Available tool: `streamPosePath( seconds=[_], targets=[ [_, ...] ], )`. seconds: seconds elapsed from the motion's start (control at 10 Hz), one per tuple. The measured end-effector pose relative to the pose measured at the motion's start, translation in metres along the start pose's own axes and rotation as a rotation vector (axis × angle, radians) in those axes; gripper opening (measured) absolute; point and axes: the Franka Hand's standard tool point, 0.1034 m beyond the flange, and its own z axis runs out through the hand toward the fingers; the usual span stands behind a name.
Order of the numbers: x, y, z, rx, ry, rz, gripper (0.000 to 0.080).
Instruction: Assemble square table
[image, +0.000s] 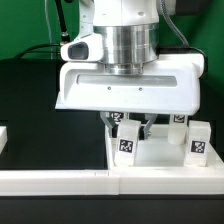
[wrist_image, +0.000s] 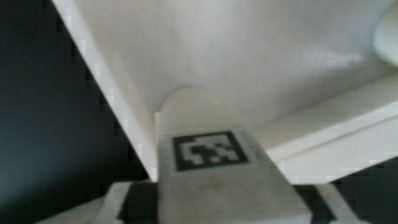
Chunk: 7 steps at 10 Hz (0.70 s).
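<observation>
My gripper (image: 128, 127) is shut on a short white tagged leg (image: 127, 145) and holds it upright over the near-left corner of the white tabletop (image: 160, 170). In the wrist view the leg (wrist_image: 210, 150) fills the middle with its black-and-white tag facing the camera. The grey fingers (wrist_image: 125, 205) press its two sides. The tabletop's raised rim and inner face (wrist_image: 214, 50) lie beyond it. Two more tagged legs stand on the exterior view's right, one in front (image: 200, 142) and one behind (image: 180, 119). The socket under the held leg is hidden.
A long white rail (image: 55, 183) runs along the front of the black table. A white part (image: 3, 137) shows at the exterior view's left edge. A green backdrop stands behind the arm.
</observation>
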Motion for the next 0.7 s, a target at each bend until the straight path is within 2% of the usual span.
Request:
streamPosePath(
  seconds=[0.2, 0.4, 0.5, 0.7],
  targets=[
    [-0.0002, 0.0008, 0.0003, -0.003, -0.006, 0.184, 0.0293],
    [-0.0006, 0.0001, -0.0019, -0.020, -0.048, 0.490, 0.0293],
    [-0.0022, 0.0010, -0.0013, -0.020, -0.071, 0.687, 0.0293],
    [-0.0035, -0.0008, -0.0006, 0.004, -0.104, 0.970, 0.0293]
  ],
)
